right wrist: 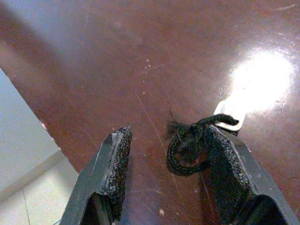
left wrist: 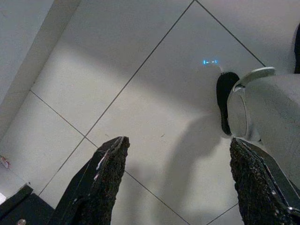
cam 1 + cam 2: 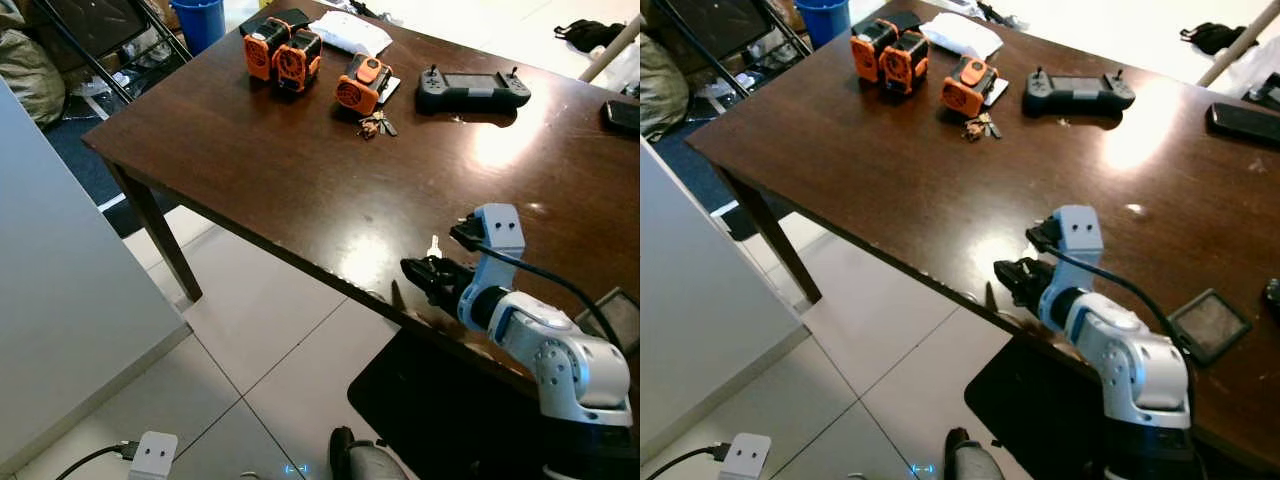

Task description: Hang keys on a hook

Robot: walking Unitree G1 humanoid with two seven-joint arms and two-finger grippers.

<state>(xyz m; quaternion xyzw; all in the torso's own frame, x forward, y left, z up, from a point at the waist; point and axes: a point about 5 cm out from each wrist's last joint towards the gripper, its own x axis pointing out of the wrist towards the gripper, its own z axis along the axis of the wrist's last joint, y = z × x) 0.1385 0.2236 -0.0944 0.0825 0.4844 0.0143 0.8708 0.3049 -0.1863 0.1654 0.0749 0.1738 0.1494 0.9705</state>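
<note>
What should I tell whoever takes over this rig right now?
Right gripper: open, low over the near edge of the table, with a small key on a black cord lying against one finger, not gripped.
Left gripper: open, idle, hanging over the floor.
A second bunch of keys lies at the far side by the orange tools.
Done: right gripper brought to the key.
Left: grip the key, lift it, find a hook and hang it.
</note>
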